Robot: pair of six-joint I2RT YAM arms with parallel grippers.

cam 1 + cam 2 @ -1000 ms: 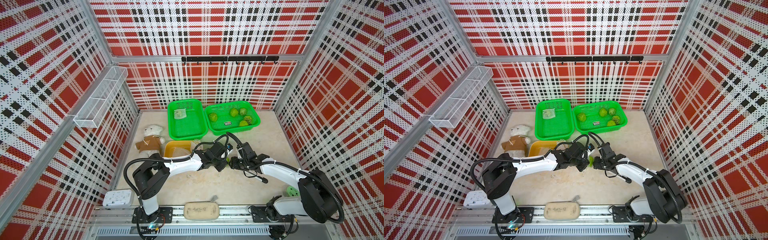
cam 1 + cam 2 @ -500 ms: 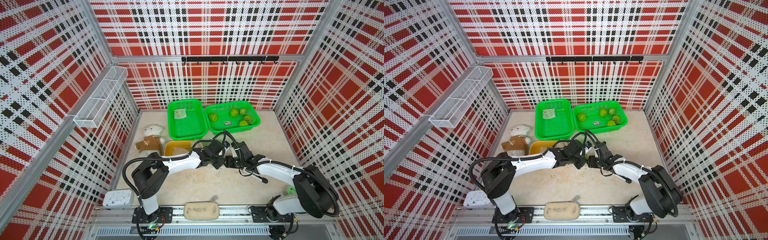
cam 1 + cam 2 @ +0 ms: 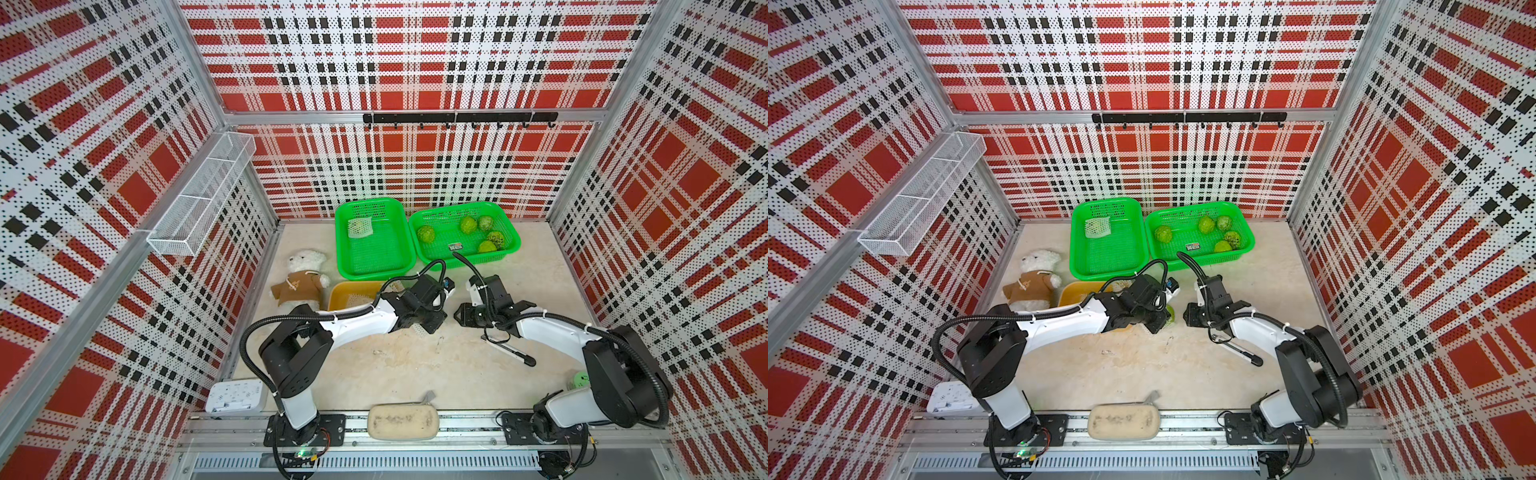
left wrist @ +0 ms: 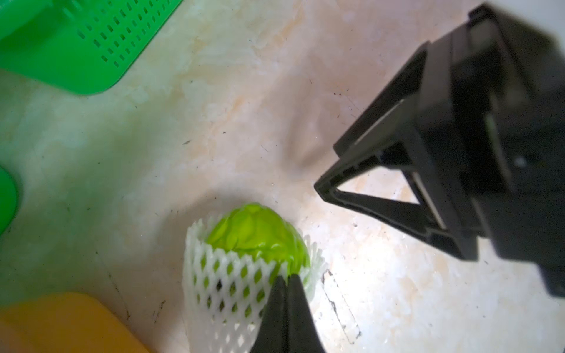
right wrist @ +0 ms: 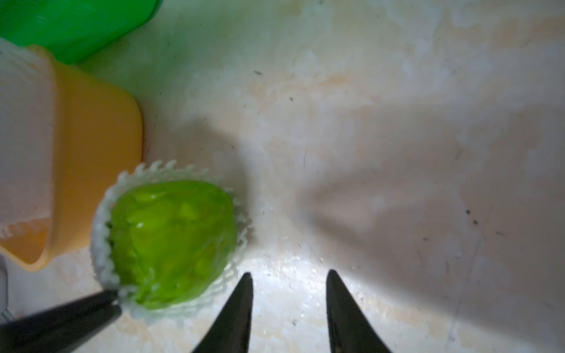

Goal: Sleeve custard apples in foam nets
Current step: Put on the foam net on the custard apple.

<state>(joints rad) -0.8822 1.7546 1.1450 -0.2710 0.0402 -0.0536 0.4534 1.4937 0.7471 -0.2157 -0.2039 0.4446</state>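
Note:
One custard apple (image 4: 256,235) sits in a white foam net (image 4: 226,284) on the table beside the yellow bin, its top bulging out of the net's mouth. My left gripper (image 4: 286,279) is shut on the net's rim. The same custard apple (image 5: 171,241) shows in the right wrist view with the net's rim (image 5: 101,232) around it. My right gripper (image 5: 289,276) stands open and empty just beside it, touching nothing. In both top views the two grippers face each other, left gripper (image 3: 422,330) and right gripper (image 3: 459,314). Several bare custard apples (image 3: 426,234) lie in the right green basket (image 3: 513,237).
The left green basket (image 3: 338,249) holds one sleeved fruit (image 3: 359,227). A yellow bin (image 3: 353,291) with nets sits behind the left arm, and a plush bear (image 3: 301,278) lies left of it. A black tool (image 3: 511,353), a beige pouch (image 3: 402,422) and a white device (image 3: 236,395) lie nearer the front.
My right gripper moved in close to the left gripper and the netted fruit, then drew back a little to the right with its jaws narrower. The left gripper stayed shut on the net.

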